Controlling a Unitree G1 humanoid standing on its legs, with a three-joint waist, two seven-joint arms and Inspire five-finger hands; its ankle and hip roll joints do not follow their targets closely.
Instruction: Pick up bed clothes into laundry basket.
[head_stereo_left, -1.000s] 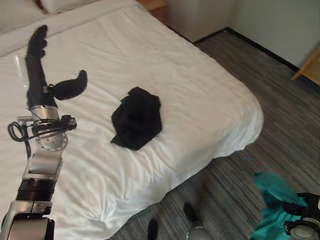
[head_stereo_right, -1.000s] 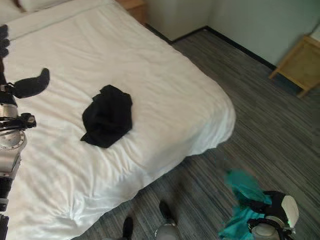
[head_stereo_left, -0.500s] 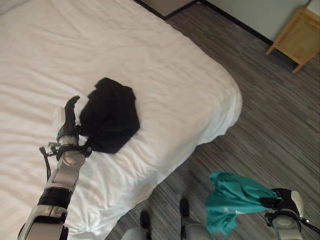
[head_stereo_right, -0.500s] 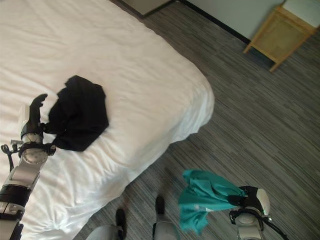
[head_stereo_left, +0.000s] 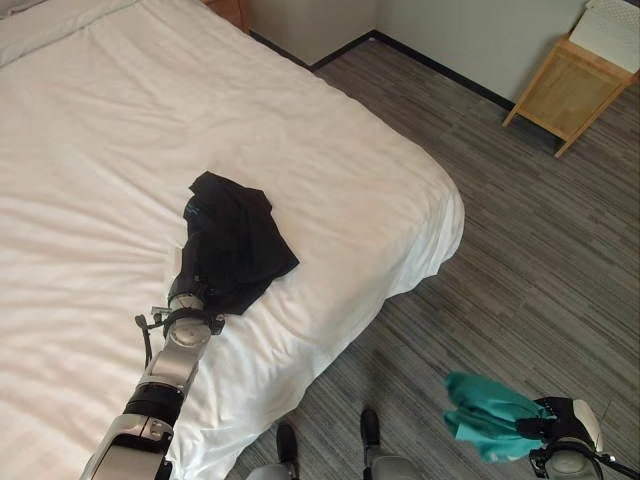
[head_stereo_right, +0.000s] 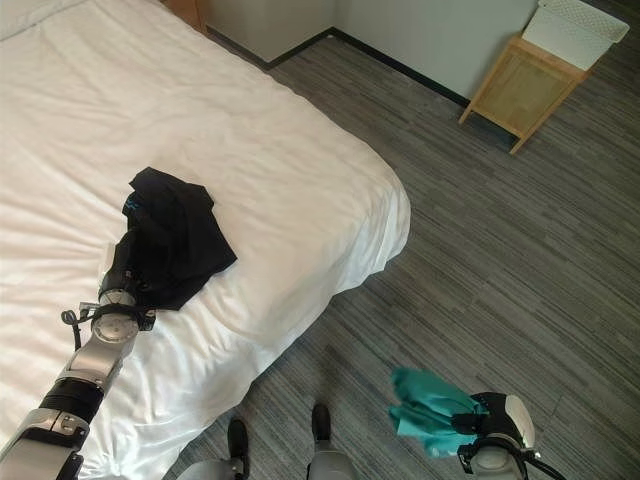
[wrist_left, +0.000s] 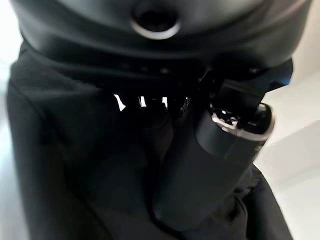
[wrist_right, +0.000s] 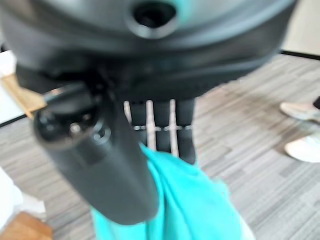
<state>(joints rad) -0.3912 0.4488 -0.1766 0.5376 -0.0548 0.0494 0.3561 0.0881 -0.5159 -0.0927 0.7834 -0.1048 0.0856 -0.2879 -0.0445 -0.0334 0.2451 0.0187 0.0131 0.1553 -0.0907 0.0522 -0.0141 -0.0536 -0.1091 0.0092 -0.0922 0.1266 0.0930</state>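
light: bright, even | glare: white bed (head_stereo_left: 90, 150) nearly washed out | shadows: soft, in sheet folds | blur: wrist views out of focus up close

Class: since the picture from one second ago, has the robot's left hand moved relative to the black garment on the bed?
Yes. The left hand was raised apart from the black garment, on its left; now it lies on the garment's near-left edge.
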